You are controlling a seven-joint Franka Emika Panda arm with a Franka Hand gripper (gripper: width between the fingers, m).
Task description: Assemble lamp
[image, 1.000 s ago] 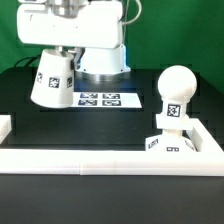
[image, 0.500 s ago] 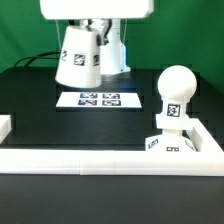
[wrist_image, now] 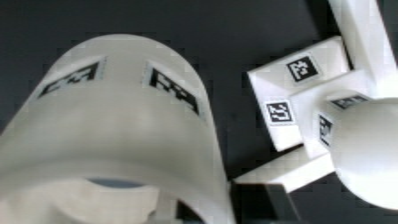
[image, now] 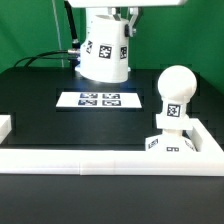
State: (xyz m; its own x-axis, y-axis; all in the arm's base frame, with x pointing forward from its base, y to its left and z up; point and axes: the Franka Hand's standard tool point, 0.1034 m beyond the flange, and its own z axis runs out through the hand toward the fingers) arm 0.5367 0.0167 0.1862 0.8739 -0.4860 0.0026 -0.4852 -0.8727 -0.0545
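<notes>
The white cone shade [image: 105, 50] hangs in the air above the marker board, lifted and slightly tilted, with square tags on its side. My gripper [image: 108, 13] holds it from above, mostly cut off by the frame's top edge. In the wrist view the shade [wrist_image: 121, 130] fills much of the left half of the picture. The round ball bulb [image: 174, 92] sits on the angular base block [image: 168, 143] at the exterior view's right. Both also show in the wrist view, the bulb [wrist_image: 366, 140] beside the tagged base [wrist_image: 302, 80]. The shade is apart from them.
The marker board [image: 99, 100] lies flat on the black table under the shade. A white wall [image: 90, 160] runs along the front, with short side pieces at both ends. Cables [image: 45, 58] lie at the back of the exterior view's left.
The shade has risen and moved from the exterior view's left toward the right, closer to the bulb and base. The bulb and base have not moved.
</notes>
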